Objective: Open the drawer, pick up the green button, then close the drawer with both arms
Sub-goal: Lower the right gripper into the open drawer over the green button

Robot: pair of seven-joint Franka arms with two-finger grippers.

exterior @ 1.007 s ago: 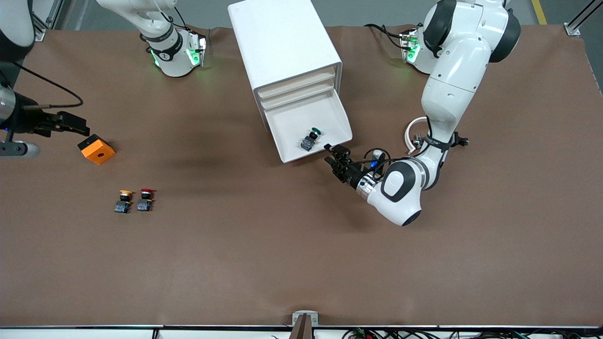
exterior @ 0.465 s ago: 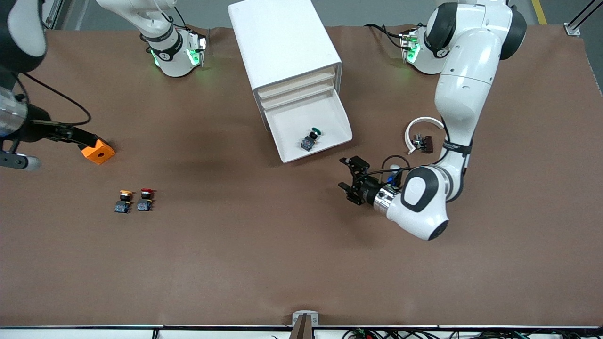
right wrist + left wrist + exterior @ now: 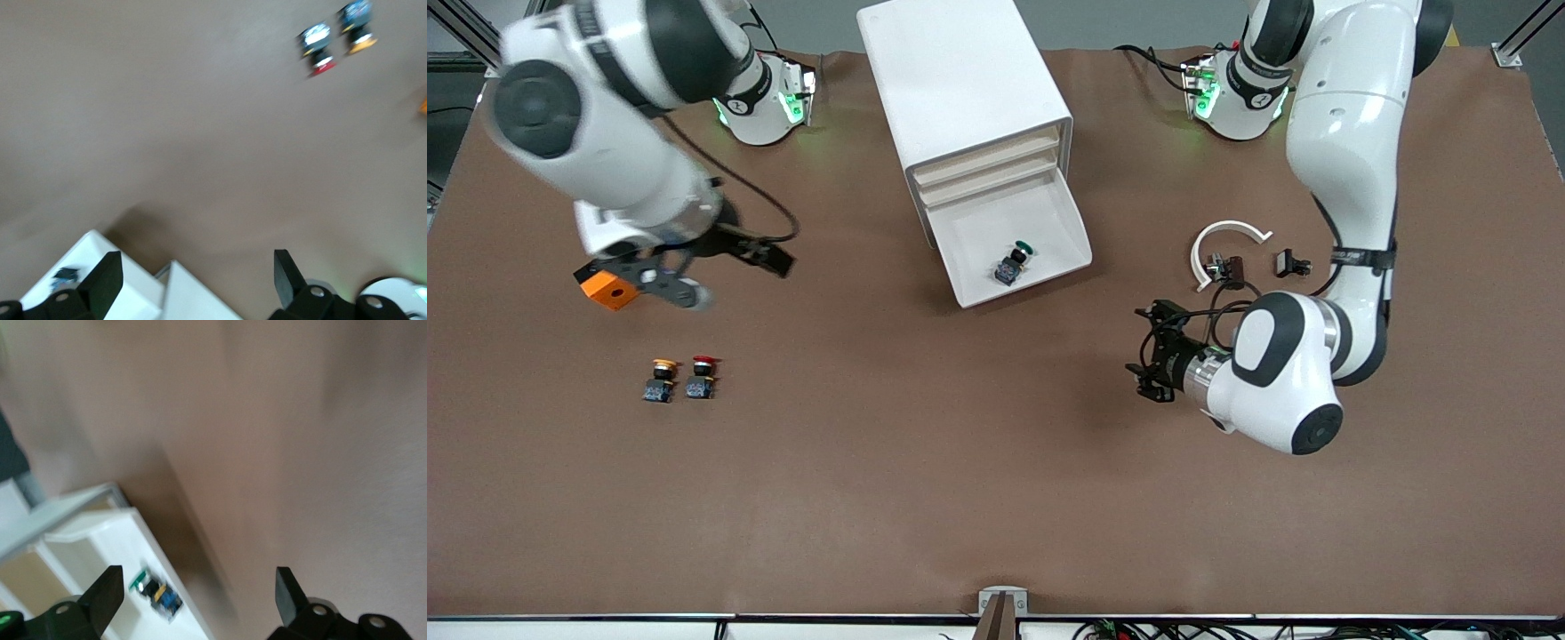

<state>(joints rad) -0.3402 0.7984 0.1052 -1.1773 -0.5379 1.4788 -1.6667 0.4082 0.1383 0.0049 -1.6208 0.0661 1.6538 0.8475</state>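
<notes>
both grippers stand wide and empty: the left gripper [image 3: 1149,354] hangs over bare table toward the left arm's end, well apart from the drawer [image 3: 1049,267]; the right gripper [image 3: 760,253] is over the table between the orange block [image 3: 609,286] and the cabinet [image 3: 960,80]. the green-capped button [image 3: 1014,262] lies on its side in the open bottom drawer, near the drawer's front edge.

risks, as i judge them: a tipped button offers a poor hold, so fingers closing on the cap may squirt it away or pin it against the shallow drawer wall. a descent that clips the wall could shove the drawer or skew the light cabinet. the red-capped button [image 3: 703,378] and yellow-orange one [image 3: 661,380] beside it are decoys near the right arm's end.
</notes>
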